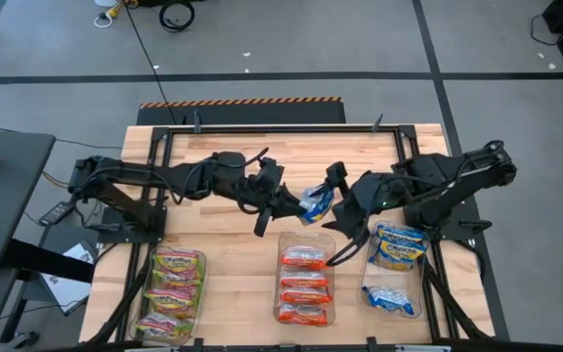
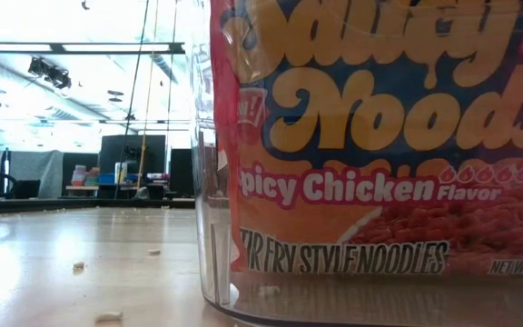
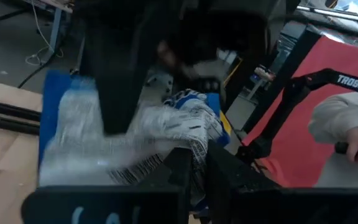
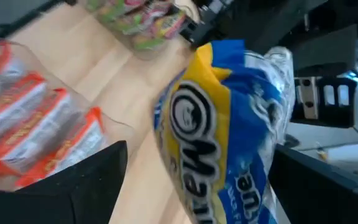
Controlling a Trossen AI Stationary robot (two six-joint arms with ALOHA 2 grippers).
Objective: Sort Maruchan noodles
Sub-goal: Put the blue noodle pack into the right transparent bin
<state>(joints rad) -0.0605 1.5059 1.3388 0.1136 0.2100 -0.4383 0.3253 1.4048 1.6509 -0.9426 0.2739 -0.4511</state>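
Observation:
A blue-and-yellow noodle packet point(image 1: 316, 203) hangs in the air over the middle of the table, between both grippers. My left gripper point(image 1: 296, 203) comes at it from the table's left and is shut on it. My right gripper point(image 1: 333, 198) comes from the right and is open, with its fingers point(image 4: 98, 180) standing on either side of the packet point(image 4: 222, 124). The other packets lie sorted in three clear bins at the near edge: green-yellow point(image 1: 171, 291), orange-red point(image 1: 304, 279) and blue-and-yellow point(image 1: 396, 266). My left gripper pinches the packet's crumpled end point(image 3: 194, 146) between its two fingers point(image 3: 179, 171), coming from the table's left. The packet is lifted clear of the table and stands out beyond the fingers. Whether my right gripper touches the packet, I cannot tell.
The three clear bins stand in a row along the near edge; the middle one point(image 2: 379, 182) fills the low view. Bare wood point(image 1: 233, 264) lies between the bins and under the arms. A dark frame point(image 1: 262, 130) runs along the far edge. A person's sleeve point(image 3: 340, 121) shows beyond the table.

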